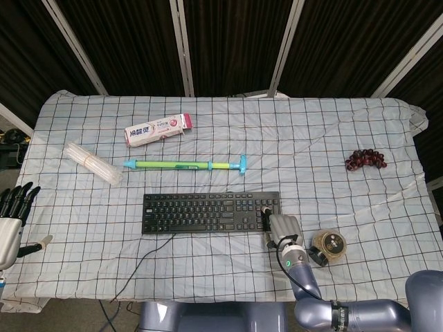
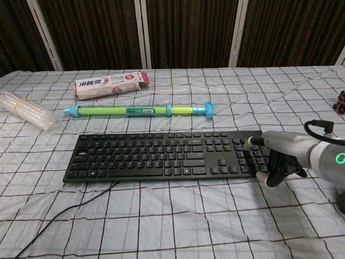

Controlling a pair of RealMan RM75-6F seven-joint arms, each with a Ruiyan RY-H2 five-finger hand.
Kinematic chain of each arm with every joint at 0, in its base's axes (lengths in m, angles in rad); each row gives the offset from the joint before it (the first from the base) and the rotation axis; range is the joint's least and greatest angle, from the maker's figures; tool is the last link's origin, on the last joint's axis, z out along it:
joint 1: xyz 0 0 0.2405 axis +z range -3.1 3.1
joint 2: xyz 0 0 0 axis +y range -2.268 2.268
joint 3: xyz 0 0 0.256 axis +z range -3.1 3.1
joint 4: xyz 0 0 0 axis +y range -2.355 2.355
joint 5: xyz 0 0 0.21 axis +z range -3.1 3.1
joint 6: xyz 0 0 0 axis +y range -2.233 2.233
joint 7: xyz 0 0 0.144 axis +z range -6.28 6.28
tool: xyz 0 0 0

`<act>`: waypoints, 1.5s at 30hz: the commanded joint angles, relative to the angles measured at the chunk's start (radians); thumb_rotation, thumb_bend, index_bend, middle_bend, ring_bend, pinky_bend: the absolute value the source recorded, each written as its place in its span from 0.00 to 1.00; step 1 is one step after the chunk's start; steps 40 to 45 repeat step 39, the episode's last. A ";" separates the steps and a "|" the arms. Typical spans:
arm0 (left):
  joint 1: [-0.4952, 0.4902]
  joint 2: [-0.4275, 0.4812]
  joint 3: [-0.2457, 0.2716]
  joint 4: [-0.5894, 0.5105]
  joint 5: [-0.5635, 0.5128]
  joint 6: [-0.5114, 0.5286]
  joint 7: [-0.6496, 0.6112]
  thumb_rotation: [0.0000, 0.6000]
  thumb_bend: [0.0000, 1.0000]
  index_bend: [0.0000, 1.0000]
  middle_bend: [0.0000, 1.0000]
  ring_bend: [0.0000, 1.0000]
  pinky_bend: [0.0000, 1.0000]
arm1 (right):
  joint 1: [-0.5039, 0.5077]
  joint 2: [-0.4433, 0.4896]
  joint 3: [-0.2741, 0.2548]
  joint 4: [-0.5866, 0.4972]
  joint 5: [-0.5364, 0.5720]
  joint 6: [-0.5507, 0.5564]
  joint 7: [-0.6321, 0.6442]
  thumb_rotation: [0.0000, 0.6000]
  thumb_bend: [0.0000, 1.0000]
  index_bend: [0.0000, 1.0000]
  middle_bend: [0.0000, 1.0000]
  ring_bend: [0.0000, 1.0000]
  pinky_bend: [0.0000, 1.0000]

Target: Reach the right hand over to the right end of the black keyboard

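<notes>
The black keyboard (image 1: pixel 208 211) (image 2: pixel 161 154) lies across the near middle of the checked cloth. My right hand (image 1: pixel 280 227) (image 2: pixel 277 157) is at its right end. The fingertips rest on the keys near the far right corner, and the thumb comes down at the front right corner. The end of the keyboard lies between thumb and fingers; a firm grip does not show. My left hand (image 1: pixel 10 221) hangs at the table's left edge with its fingers straight and apart, holding nothing.
A green and blue tube (image 1: pixel 185 165) lies just behind the keyboard. A toothpaste box (image 1: pixel 158 129) and a clear straw bundle (image 1: pixel 92 163) sit at the left. A round tin (image 1: pixel 329 244) stands right of my right hand, dark beads (image 1: pixel 366 160) farther right. The keyboard cable (image 1: pixel 142 259) trails toward the front edge.
</notes>
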 commanded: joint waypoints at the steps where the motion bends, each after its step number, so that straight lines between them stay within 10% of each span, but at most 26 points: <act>1: 0.000 0.000 0.000 0.000 0.001 0.001 0.000 1.00 0.06 0.00 0.00 0.00 0.00 | 0.001 -0.001 -0.001 0.000 0.001 0.001 0.000 1.00 0.52 0.12 0.94 0.91 0.80; 10: 0.001 -0.002 0.001 0.000 -0.001 0.001 0.003 1.00 0.06 0.00 0.00 0.00 0.00 | 0.001 0.006 0.006 -0.011 -0.058 0.020 0.019 1.00 0.51 0.12 0.94 0.90 0.80; 15: 0.001 -0.001 0.001 0.001 -0.004 -0.002 0.001 1.00 0.06 0.00 0.00 0.00 0.00 | -0.022 0.058 -0.013 -0.071 -0.309 0.099 0.063 1.00 0.47 0.11 0.86 0.80 0.73; 26: 0.006 -0.003 0.010 -0.006 0.012 0.007 0.018 1.00 0.06 0.00 0.00 0.00 0.00 | -0.236 0.350 -0.323 -0.175 -0.914 0.300 0.202 1.00 0.24 0.05 0.07 0.01 0.16; 33: 0.014 -0.010 0.022 -0.013 0.040 0.027 0.047 1.00 0.06 0.00 0.00 0.00 0.00 | -0.412 0.470 -0.451 -0.031 -1.073 0.406 0.403 1.00 0.16 0.00 0.00 0.00 0.01; 45: 0.012 -0.014 0.021 -0.007 0.040 0.025 0.052 1.00 0.06 0.00 0.00 0.00 0.00 | -0.503 0.477 -0.425 0.098 -1.088 0.443 0.560 1.00 0.13 0.00 0.00 0.00 0.00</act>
